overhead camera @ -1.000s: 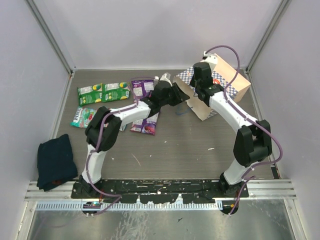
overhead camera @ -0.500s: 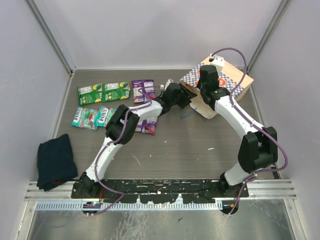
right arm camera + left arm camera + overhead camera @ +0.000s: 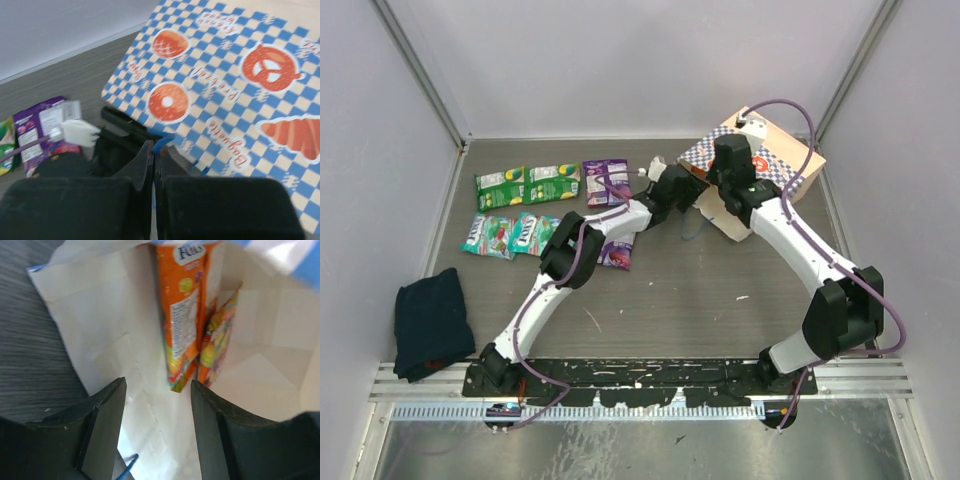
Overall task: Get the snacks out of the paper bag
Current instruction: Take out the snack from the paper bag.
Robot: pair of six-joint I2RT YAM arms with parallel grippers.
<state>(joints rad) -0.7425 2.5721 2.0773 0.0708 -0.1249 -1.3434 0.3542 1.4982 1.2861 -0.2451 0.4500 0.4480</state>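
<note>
Left wrist: left end effector spread, nothing betw. its fingers, nose at the mouth of the paper bag. It is aimed at 2 orange packets standing on edge inside, side by side and touching, vs. the cream inner wall. Right wrist: right end effector pressed together, looks pinched on the bag's upper rim at the mouth (blue sliver at tips; rim or cord, can't tell). Top view: bag lies on its side at far-right corner of the surface, mouth facing left. Green packets, teal packets and purple packets are already out, toward the far-left part. Dark cloth sits at near-left corner. Handling, prob.: packets are light, thin, glossy film, so slippery and bendy. Best to pinch one across its flat faces at the near bottom seam, taking the nearer packet alone. Bag paper is soft and light and may drag along w/o the rim hold.
</note>
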